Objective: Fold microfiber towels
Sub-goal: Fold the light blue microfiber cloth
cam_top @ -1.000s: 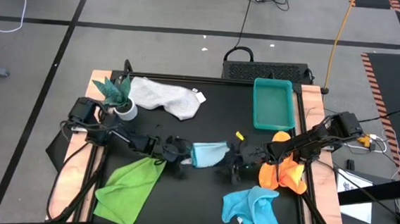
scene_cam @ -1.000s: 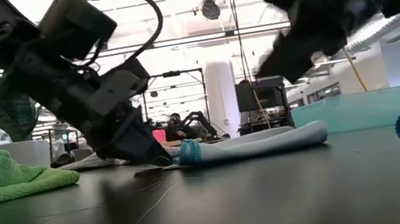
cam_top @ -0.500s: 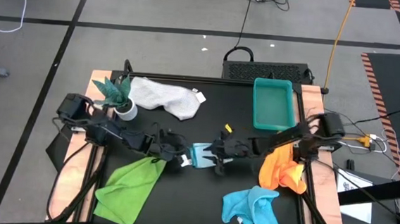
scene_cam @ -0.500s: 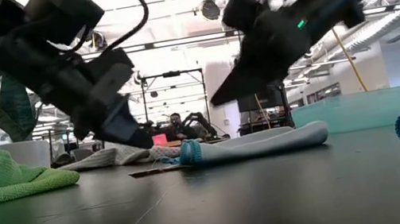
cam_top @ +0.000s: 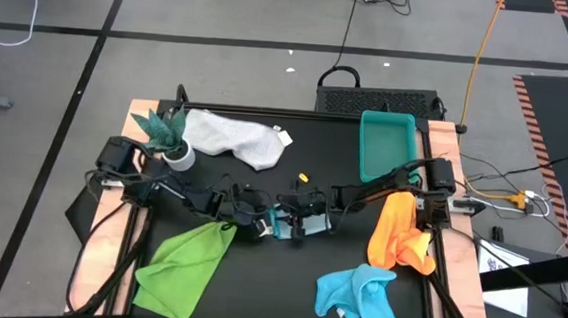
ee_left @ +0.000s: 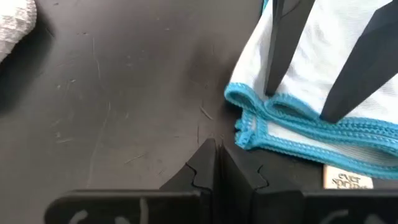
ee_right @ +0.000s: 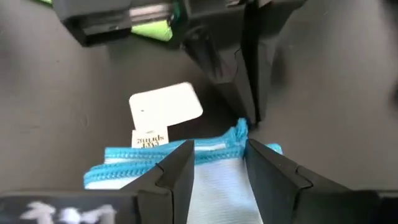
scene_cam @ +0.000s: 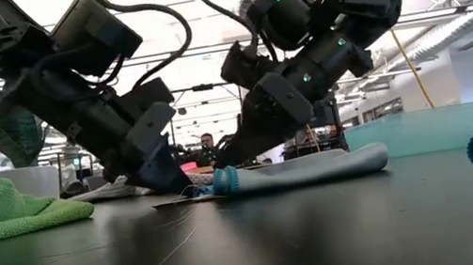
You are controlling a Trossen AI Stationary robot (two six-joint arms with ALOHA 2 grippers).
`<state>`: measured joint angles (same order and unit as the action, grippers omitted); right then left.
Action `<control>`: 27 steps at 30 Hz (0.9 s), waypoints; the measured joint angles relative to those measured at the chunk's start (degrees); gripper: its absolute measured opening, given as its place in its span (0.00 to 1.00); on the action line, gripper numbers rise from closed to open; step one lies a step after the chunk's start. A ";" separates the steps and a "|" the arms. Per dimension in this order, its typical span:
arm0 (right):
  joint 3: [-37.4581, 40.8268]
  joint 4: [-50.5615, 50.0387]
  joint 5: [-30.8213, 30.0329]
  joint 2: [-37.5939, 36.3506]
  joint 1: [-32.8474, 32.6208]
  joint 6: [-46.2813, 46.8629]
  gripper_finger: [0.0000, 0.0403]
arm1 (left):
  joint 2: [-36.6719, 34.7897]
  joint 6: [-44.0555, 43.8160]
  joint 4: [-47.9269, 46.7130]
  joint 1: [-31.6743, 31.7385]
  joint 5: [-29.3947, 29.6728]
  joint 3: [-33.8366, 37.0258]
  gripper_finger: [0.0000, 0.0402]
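The pale blue towel [cam_top: 288, 222] lies folded flat at the table's middle, its blue-hemmed left end [ee_left: 249, 124] toward my left gripper. That gripper [ee_left: 214, 152] is shut, its tips low at the table just off the towel's corner. My right gripper [ee_right: 217, 165] is open and slants down from the right over the same end, one finger on either side of a stretch of hem. A white label [ee_right: 165, 106] lies on the table beside that end. The lime green towel [cam_top: 186, 267], orange towel [cam_top: 399, 237], turquoise towel [cam_top: 360, 295] and white-grey towel [cam_top: 235, 138] lie apart, untouched. My left gripper's shut tips sit right beside the towel's hemmed corner [ee_right: 239, 132]; I cannot tell whether they touch it. My right gripper's open fingertips [ee_left: 269, 92] stand on the top layer just inside the hem [ee_left: 280, 106] at the towel's left end. They slant down from the table's right. The towel stays flat on the table.
A teal tray [cam_top: 387, 146] stands at the back right. A small plant in a white pot [cam_top: 170, 141] stands at the back left beside the white-grey towel. Bare dark tabletop [cam_top: 276, 279] lies in front of the pale blue towel.
My right gripper has swung from beside the orange towel toward the table's left and downward, ending over the pale blue towel's left end. The towel has stayed where it was.
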<state>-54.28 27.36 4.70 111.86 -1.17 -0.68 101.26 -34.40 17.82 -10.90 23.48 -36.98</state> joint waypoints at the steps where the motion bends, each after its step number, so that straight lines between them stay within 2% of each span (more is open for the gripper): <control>1: 0.00 -0.27 -0.06 0.01 0.00 0.07 0.32 | 0.01 0.05 0.03 0.01 -0.31 0.01 0.06; 5: -0.07 -1.16 -0.01 -0.27 0.02 -0.12 0.23 | 0.04 0.53 0.36 -0.13 -0.74 0.01 0.06; 9: -0.04 -2.44 0.36 -0.77 -0.54 -0.22 0.07 | 0.04 0.67 0.16 -0.13 -0.87 0.01 0.06; 11: -0.04 -3.32 3.34 -0.74 -0.82 -1.07 0.02 | 0.04 0.97 0.14 -0.15 -0.87 0.01 0.06; 15: -0.04 -2.04 10.28 -0.73 -1.38 -3.11 0.05 | 0.04 1.14 -0.07 -0.15 -0.89 0.01 0.06; 22: -0.04 0.14 7.35 -0.73 -0.53 -1.69 0.07 | -0.13 1.06 -1.14 -0.15 -1.11 -0.06 0.06; 27: -0.04 1.62 7.53 -0.73 -0.28 0.32 0.18 | -0.18 1.10 -1.20 -0.10 -1.91 -0.06 0.06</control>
<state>-54.33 28.98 12.23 111.13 -1.45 -0.36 101.08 -33.30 16.62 -11.00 21.57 -37.04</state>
